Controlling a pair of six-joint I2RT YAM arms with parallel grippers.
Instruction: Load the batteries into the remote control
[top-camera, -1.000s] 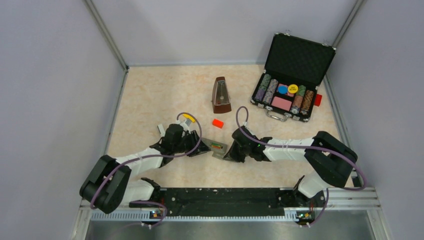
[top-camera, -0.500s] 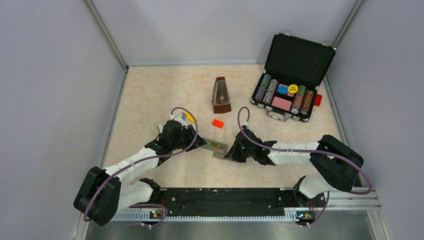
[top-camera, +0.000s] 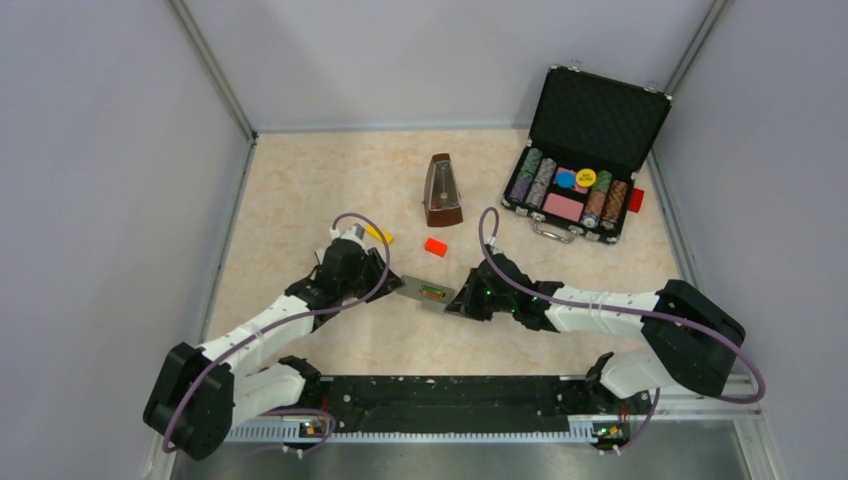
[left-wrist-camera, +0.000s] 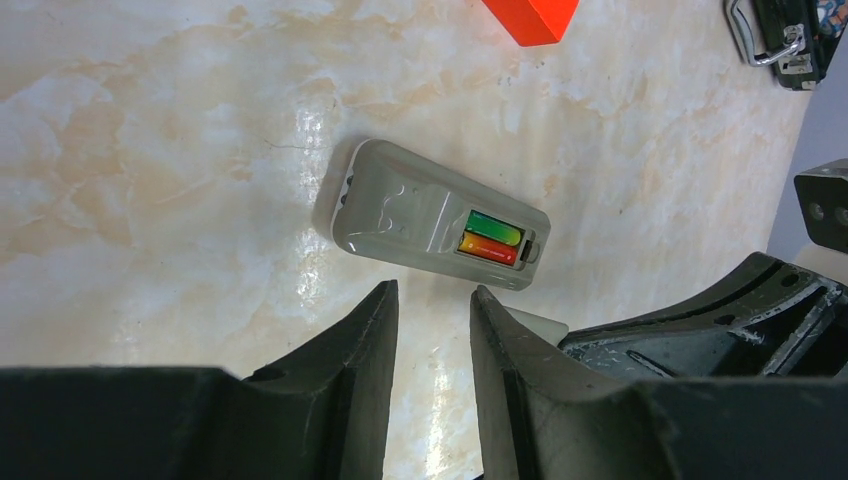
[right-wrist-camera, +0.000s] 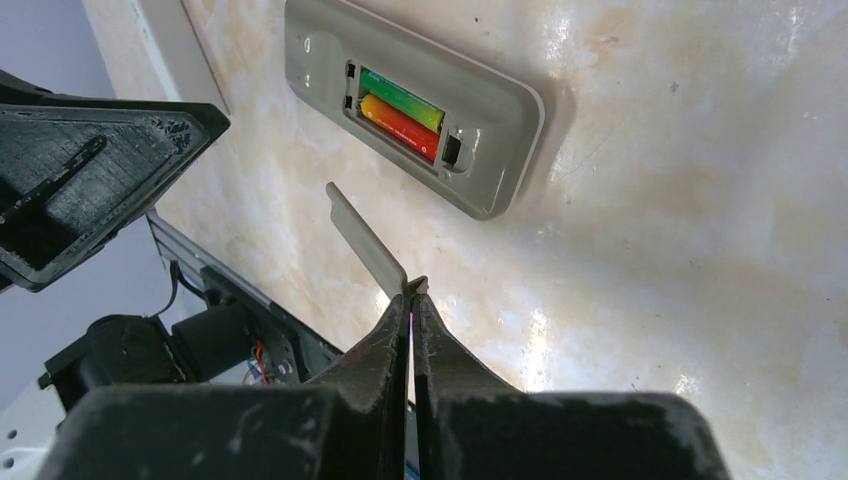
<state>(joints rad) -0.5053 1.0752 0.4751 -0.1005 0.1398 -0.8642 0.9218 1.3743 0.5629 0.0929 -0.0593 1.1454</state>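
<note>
Remote (top-camera: 424, 292) lies flat on table (top-camera: 300, 190), front-middle, btwn the two arms, underside up w/ recess uncovered. Both batteries already sit in the recess, side by side and lengthwise: green battery (left-wrist-camera: 493, 226) on the far side in L wrist view, red battery (left-wrist-camera: 488, 248) right against it on the near side. Recess is at the end of the remote nearer the R arm. Cover (right-wrist-camera: 365, 238), a thin grey plate, is off the remote and pinched by one end at the very tips of R gripper (right-wrist-camera: 411, 298), whose jaws are clenched tight on it. It's tilted and points toward the remote, just beside the long edge by the recess and not over it. Can't tell if its free end touches the table. L gripper (left-wrist-camera: 432, 296) is released: narrow gap btwn its fingers (left-wrist-camera: 365, 340), nothing in it. Its tips are just beside the remote's near long edge, apart from it as far as L wrist view shows. In top view the two grippers flank the remote, L at its left end, R at its right-front corner. Orange block (left-wrist-camera: 530, 14) lies beyond the remote, well apart. Metronome (top-camera: 441, 190) stands upright further back. Yellow block (top-camera: 381, 236) is just behind the L wrist. Chip case (top-camera: 585, 150) is at back right, lid up, chips in rows inside.
</note>
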